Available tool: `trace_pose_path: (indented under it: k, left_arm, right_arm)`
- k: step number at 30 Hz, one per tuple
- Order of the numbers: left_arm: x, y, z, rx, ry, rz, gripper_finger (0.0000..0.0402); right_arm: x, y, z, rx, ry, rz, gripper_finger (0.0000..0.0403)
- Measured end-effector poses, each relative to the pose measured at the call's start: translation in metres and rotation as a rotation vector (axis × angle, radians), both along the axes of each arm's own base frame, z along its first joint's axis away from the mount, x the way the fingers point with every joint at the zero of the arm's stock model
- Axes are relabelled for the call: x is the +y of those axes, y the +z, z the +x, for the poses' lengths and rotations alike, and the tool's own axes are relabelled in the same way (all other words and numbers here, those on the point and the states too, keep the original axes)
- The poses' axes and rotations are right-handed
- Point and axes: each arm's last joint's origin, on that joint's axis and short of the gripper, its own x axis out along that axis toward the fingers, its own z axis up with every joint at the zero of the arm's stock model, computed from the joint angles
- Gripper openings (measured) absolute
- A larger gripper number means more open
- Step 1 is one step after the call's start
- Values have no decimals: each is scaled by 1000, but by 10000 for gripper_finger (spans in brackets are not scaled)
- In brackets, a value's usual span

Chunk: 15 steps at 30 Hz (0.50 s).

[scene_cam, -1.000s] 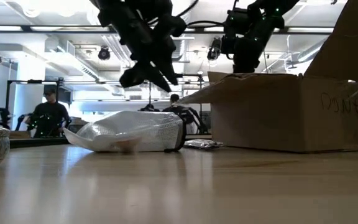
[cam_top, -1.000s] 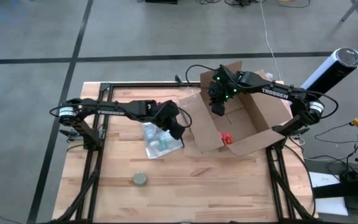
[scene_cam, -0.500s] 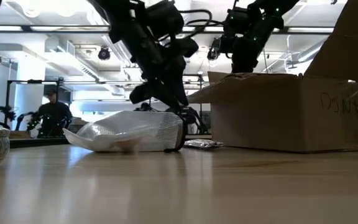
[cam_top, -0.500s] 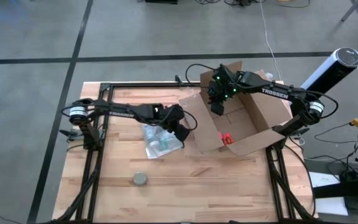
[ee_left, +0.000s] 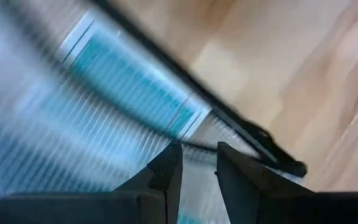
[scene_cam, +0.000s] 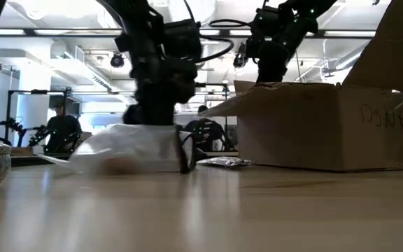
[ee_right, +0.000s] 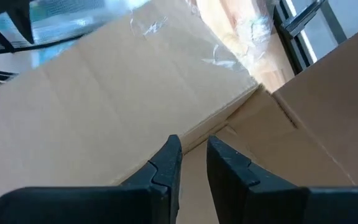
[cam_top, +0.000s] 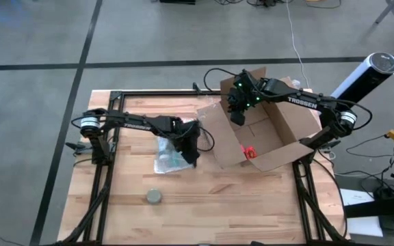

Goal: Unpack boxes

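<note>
The large brown corrugated cardboard box (cam_top: 260,133) sits on the right half of the pale wooden table (cam_top: 204,205), its flaps thrown open, with a small red object (cam_top: 250,152) lying on its floor near the front wall. My right gripper (cam_top: 239,117) hangs inside the box's open top, by the edge where the left flap folds out; in my right wrist view its fingers (ee_right: 166,163) stand close together with only a narrow gap, nothing between them, cardboard just beyond. My left gripper (cam_top: 190,152) is down on the flat translucent grey-white zip pouch (cam_top: 169,156), which lies on the table just left of the box. Its fingers (ee_left: 168,171) are drawn narrow against the ribbed plastic, but I cannot tell whether they pinch it. A small round grey-green tin (cam_top: 154,197) rests near the table's front edge, well apart from both.
</note>
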Motion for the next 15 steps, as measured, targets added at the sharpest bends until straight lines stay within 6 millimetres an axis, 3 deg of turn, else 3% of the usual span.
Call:
trace_pose_path:
  k: [5,15]
  left_arm:
    - [-11,2,-17,140,-73,-31,82]
    - [-14,29,-43,233,-57,59,82]
  right_arm:
    - [0,0,0,-2,-7,5,64]
    - [-2,3,3,-42,-8,-19,81]
